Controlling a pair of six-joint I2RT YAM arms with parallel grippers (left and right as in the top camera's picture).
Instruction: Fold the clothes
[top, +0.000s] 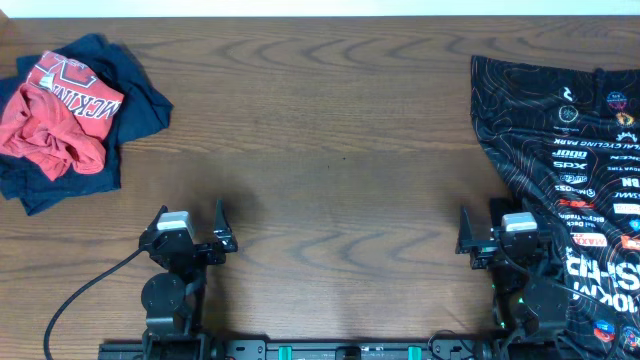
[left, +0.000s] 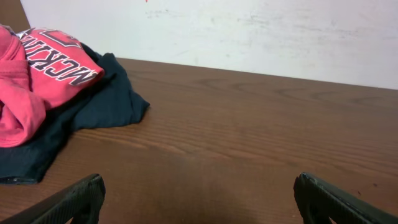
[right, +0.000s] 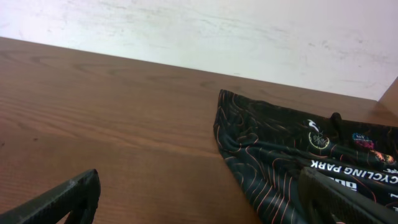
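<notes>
Left gripper spread wide, holding nothing; right gripper likewise; both arms tucked low.

A: Black contour-printed cycling jersey, ahead of the right jaws: full extent?
B: Cut off at the right edge; several logos large enough to read. Navy cloth garment lies partly hidden beneath the red printed shirt.

I work at a dark brown wooden counter, its wavy grain running left to right across the whole top. Along the far edge stands a white wall, scuffed and smudged with faint grey marks. The light is soft and even, leaving a dull sheen on the wood and only short shadows.
</notes>
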